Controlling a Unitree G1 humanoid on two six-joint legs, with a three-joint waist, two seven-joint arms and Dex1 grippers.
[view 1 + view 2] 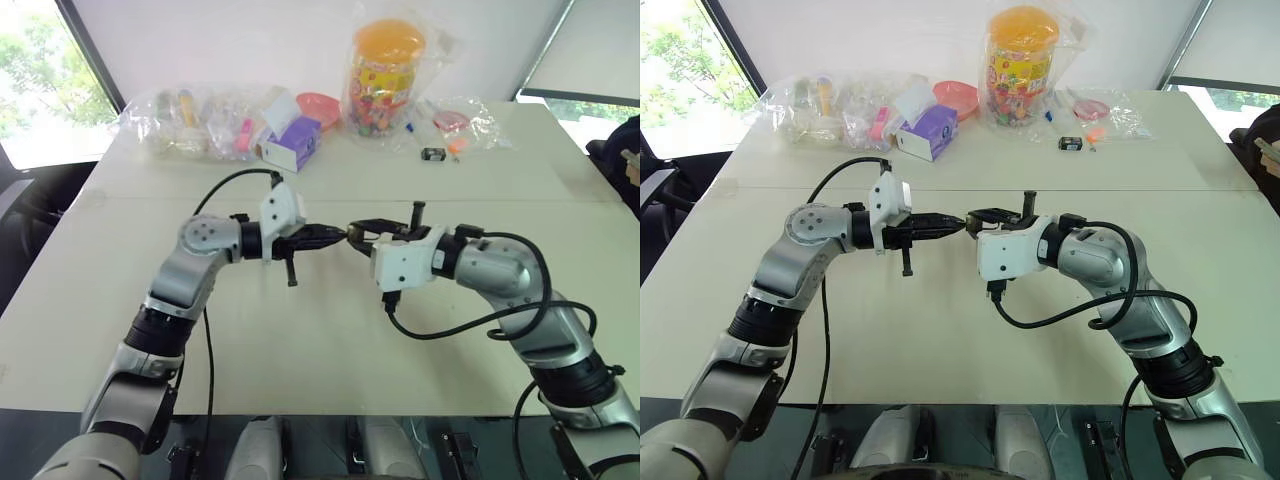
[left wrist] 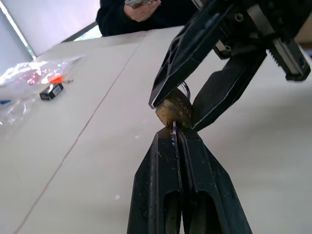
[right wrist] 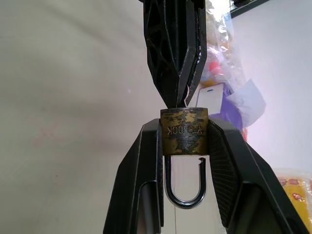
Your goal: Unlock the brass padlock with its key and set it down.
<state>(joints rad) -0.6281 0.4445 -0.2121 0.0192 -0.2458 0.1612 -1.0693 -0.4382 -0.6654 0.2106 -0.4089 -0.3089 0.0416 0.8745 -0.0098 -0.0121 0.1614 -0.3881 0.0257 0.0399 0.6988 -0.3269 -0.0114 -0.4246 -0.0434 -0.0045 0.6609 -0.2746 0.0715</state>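
Both claws meet in the air above the middle of the white desk, fingertip to fingertip.

Right claw: fingers clamped on either side of the brass padlock, holding it clear of the desk. The silvery shackle hangs between those fingers (one leg ends free of the body, so the loop appears sprung).

Left claw: fingers pressed fully together on the key, a thin silvery sliver running from the fingertips into the padlock's end opposite the shackle.

Far edge of the desk, left to right: clear plastic bags of small items, a purple and white box, a pink bowl, a tall clear jar with an orange lid, a small black object.

In the left wrist view, a person in dark sleeves sits beyond the desk, hands holding something small.
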